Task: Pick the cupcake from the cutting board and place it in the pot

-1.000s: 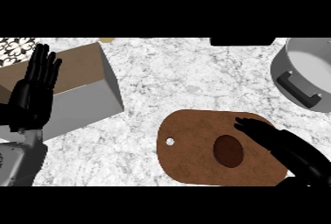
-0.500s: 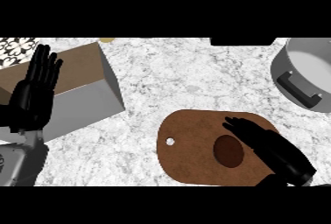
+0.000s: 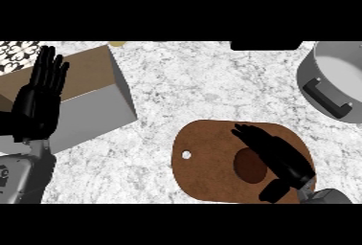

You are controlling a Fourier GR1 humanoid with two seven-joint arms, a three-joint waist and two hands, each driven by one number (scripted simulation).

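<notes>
Head view looked steeply down on a speckled marble counter [image 3: 205,81]. Nearest, at the right, the right hand [image 3: 279,155] lay over the brown cutting board [image 3: 205,174], its fingers straight and stretched toward the far left, its thumb pointing down toward the near edge. The dark brown cupcake [image 3: 249,166] sat on the board just left of the palm, partly hidden under the hand; the fingers were not curled round it, and whether the palm touched it could not be told. A small white hole [image 3: 186,154] showed near the board's left rim.

At the near left the grey forearm rose to the left hand [image 3: 39,98], which rested open with fingers up and close together, in front of a box [image 3: 88,98] with a brown top and grey sides.

Farther off at the right stood the grey pot [image 3: 331,76], cut by the edge of the view, its pale inside showing and a dark handle [image 3: 327,97] on its near-left rim. It was well apart from the board. At the far edge sat a black object [image 3: 265,45], and at the far left a black-and-white patterned patch [image 3: 20,50]
</notes>
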